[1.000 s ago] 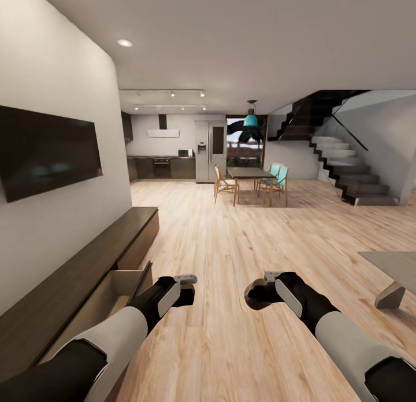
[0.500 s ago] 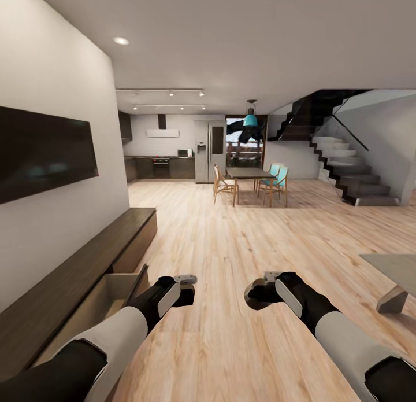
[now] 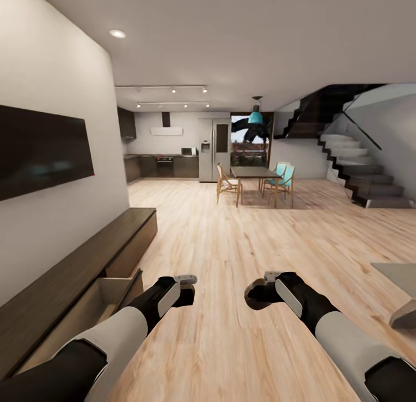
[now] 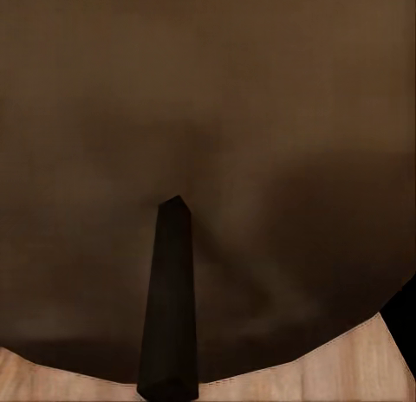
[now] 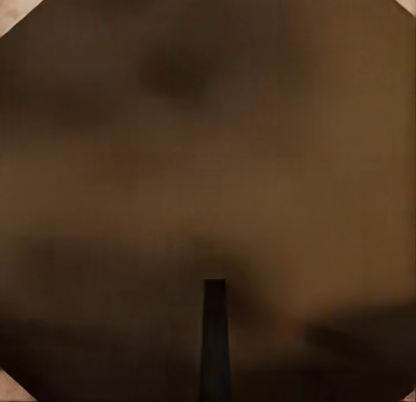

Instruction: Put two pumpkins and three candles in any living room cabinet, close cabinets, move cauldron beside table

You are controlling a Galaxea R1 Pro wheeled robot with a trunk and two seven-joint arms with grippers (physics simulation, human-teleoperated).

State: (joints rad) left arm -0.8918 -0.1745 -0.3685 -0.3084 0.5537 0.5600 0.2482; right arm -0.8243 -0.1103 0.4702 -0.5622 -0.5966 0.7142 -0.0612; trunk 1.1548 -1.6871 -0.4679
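I see the cabinet (image 3: 86, 263) along the left wall, its long axis running from beside my left arm away toward the kitchen. One of its drawers (image 3: 107, 295) stands pulled out toward the room, just left of my left forearm; the pale inside that I can see holds nothing, though the near part is hidden behind the arm. The table (image 3: 398, 275) shows as a grey-beige corner at the right edge, with one block leg beneath it.

Against the picture of half a second ago the whole view has swung a little left: the dining table (image 3: 254, 172) and stairs (image 3: 364, 176) sit further right, and less of the coffee table remains in frame. That is my camera turning, not the furniture.

Both arms reach forward low over the wooden floor (image 3: 231, 246), elbows out, wrists turned inward. The left gripper (image 3: 188, 289) and right gripper (image 3: 254, 292) face each other, well apart. In the head view I cannot tell whether either is open or closed. Each wrist view gives a single dark finger (image 4: 170, 298) (image 5: 214, 337) over a blurred brown shadow
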